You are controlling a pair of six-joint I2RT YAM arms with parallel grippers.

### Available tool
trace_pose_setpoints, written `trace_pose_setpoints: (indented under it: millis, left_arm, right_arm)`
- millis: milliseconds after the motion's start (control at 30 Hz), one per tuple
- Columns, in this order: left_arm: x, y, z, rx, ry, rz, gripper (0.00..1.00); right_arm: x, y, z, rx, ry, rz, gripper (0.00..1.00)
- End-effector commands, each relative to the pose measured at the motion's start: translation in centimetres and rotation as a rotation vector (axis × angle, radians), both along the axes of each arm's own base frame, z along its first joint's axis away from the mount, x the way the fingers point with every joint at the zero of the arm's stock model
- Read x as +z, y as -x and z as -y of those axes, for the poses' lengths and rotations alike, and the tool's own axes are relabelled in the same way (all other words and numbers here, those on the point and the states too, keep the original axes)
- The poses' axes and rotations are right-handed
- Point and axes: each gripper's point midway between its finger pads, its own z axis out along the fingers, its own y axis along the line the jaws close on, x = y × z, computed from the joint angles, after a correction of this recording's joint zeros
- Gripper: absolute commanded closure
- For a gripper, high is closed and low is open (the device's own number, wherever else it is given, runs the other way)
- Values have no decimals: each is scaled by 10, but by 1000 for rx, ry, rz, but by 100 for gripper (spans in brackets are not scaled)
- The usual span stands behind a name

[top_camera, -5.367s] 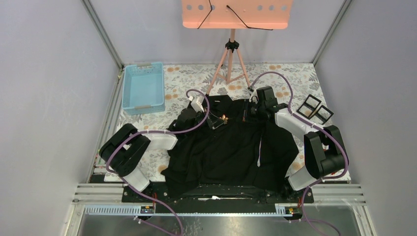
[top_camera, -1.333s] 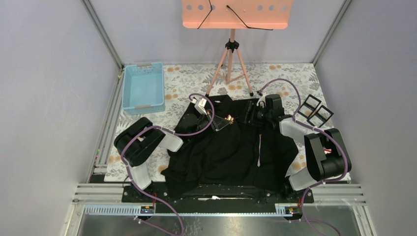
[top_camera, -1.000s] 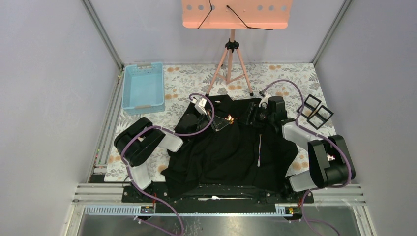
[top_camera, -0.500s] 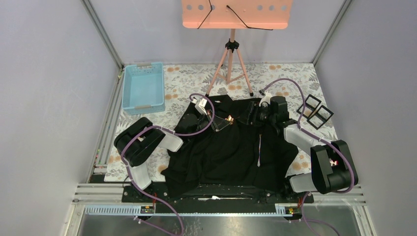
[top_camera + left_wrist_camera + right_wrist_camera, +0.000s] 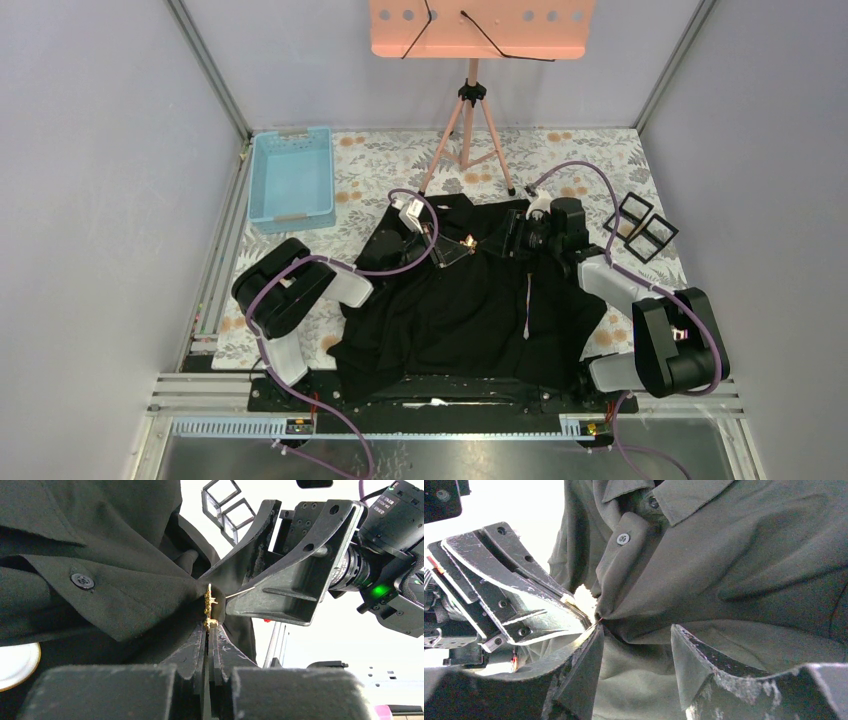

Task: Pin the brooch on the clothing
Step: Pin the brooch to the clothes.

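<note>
The clothing [image 5: 470,300], a black collared shirt, lies spread over the table's middle. In the left wrist view my left gripper [image 5: 209,628] is shut on the lower edge of the small gold brooch [image 5: 208,607], pressed against a raised fold of the clothing [image 5: 125,590]. The brooch's thin pin points right and touches a finger of the right gripper. In the right wrist view my right gripper [image 5: 636,637] stands open, its fingers either side of a bunched fold of the button placket [image 5: 624,580]. From above, both grippers meet near the collar, with the brooch [image 5: 467,240] between them.
A light blue basket [image 5: 292,178] sits at the back left on the floral cloth [image 5: 580,150]. A pink tripod [image 5: 470,130] with an orange panel [image 5: 480,25] stands at the back. Two black square frames [image 5: 640,225] lie to the right of the shirt.
The right arm's elbow has swung outward toward the near right while its gripper stays at the fold, jaws wider. The left gripper and brooch have moved slightly right.
</note>
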Motion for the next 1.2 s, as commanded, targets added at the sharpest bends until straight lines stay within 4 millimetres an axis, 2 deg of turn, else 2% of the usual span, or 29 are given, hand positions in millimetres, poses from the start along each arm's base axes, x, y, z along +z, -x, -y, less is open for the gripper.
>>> trace_pose_setpoints:
  millis: [0,367,600,933,1167]
  left_arm:
    - [29,1,10,-52,48,99,100]
    - [31,9,15,-115,52,124,100]
    - [34,20,20,-235,73,170,100]
    - [30,23,13,-324,66,204,100]
    - [34,33,10,-448,88,233,100]
  right_arm:
    - [19,0,-6,46,-30,80,41]
    - [28,-3,-7,56,-33,113,43]
    - [30,11,-14,179,-27,100,45]
    - [26,23,-17,250,-26,70,49]
    - [34,35,-23,323,-73,81,53]
